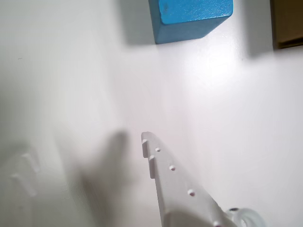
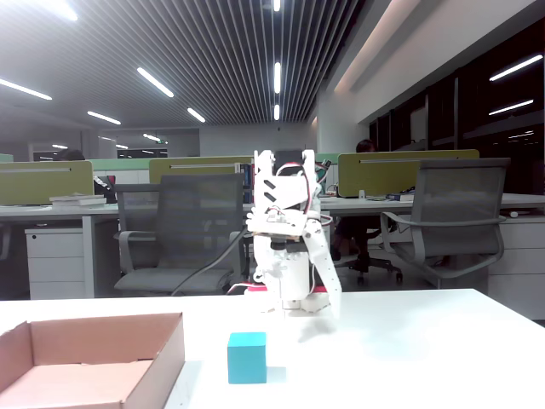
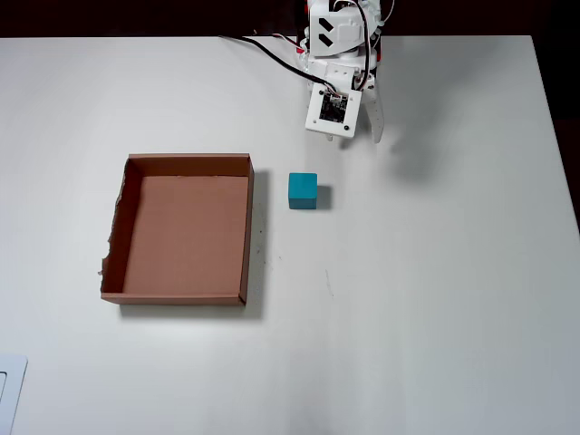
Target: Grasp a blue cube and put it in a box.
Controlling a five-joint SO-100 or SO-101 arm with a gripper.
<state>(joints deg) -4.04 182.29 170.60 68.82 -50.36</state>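
Note:
The blue cube sits on the white table, just right of the box in the overhead view. In the fixed view the cube stands in front of the arm, with the box to its left. In the wrist view the cube is at the top edge and a box corner at the top right. My gripper hangs low over the table behind the cube, apart from it. It is open and empty, with one white finger sharp and the other blurred at the left.
The arm's base and cables are at the table's far edge in the overhead view. A white object lies at the lower left corner. Office chairs and desks stand behind the table.

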